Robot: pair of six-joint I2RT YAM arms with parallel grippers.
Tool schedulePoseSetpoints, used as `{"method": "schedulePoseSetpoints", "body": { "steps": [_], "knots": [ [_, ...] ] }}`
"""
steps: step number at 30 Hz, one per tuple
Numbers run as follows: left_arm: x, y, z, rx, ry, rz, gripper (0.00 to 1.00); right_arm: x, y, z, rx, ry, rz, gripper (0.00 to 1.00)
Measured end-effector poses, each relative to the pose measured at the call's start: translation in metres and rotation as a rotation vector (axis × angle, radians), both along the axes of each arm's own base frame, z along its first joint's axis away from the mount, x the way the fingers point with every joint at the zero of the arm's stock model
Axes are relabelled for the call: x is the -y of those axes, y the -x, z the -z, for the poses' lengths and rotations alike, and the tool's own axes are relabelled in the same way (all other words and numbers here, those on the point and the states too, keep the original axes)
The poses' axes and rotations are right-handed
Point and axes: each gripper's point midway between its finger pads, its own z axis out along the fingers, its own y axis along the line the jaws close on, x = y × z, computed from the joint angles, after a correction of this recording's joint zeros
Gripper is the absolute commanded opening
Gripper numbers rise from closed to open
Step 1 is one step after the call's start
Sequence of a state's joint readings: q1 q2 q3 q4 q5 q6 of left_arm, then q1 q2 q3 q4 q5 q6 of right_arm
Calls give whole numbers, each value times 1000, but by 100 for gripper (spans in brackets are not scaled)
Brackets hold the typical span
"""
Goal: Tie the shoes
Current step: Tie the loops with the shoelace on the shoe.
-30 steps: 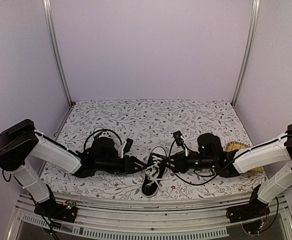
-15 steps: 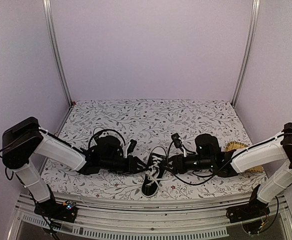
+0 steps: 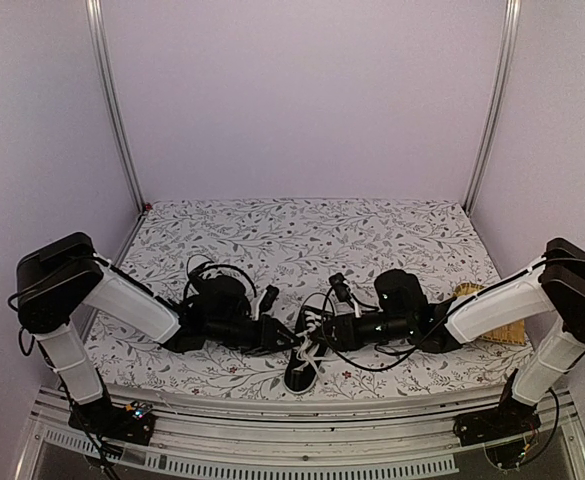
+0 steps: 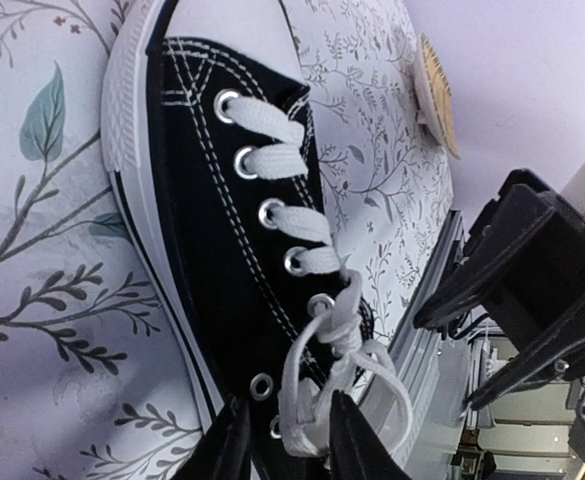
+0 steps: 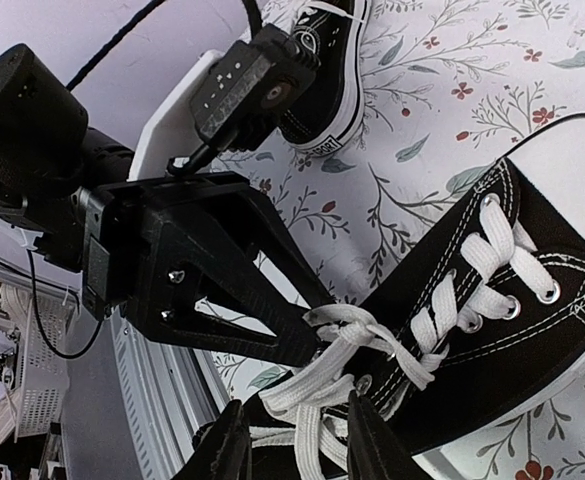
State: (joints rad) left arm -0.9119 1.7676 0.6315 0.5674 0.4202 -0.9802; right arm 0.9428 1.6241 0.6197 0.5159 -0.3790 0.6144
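One of the shoes (image 3: 302, 368), black canvas with white laces and sole, lies near the table's front edge, also seen in the left wrist view (image 4: 212, 230) and the right wrist view (image 5: 512, 340). Its laces are knotted with loose loops (image 4: 372, 400). My left gripper (image 3: 290, 338) reaches in from the left. Its jaws (image 4: 290, 445) stand open around a lace loop (image 4: 307, 425). My right gripper (image 3: 322, 333) comes from the right, open (image 5: 294, 445), with several lace strands (image 5: 322, 400) between its fingers. The second shoe (image 5: 324, 70) lies behind the left arm.
A tan woven disc (image 3: 482, 297) lies at the right of the floral mat (image 3: 302, 230), also visible in the left wrist view (image 4: 437, 95). The metal front rail (image 3: 292, 440) runs just below the shoe. Loose black cables (image 3: 207, 268) arch over both wrists.
Both arms have slid inward until the grippers meet over the shoe's laces. Both sets of jaws have narrowed around the lace strands.
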Motion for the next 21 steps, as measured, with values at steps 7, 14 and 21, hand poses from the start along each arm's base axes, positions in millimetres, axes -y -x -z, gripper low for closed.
{"method": "schedulePoseSetpoints", "body": {
  "steps": [7, 14, 21],
  "knots": [
    [-3, -4, -1, 33, -47, -32, 35, -1, 1, 3, -4, 5, -2, 34],
    [8, -20, -37, 160, -103, -65, 27, -1, 1, 3, -4, 5, -3, 34],
    [12, -10, -32, 173, -167, -28, 18, -1, 2, 5, -8, 9, -4, 34]
  ]
}}
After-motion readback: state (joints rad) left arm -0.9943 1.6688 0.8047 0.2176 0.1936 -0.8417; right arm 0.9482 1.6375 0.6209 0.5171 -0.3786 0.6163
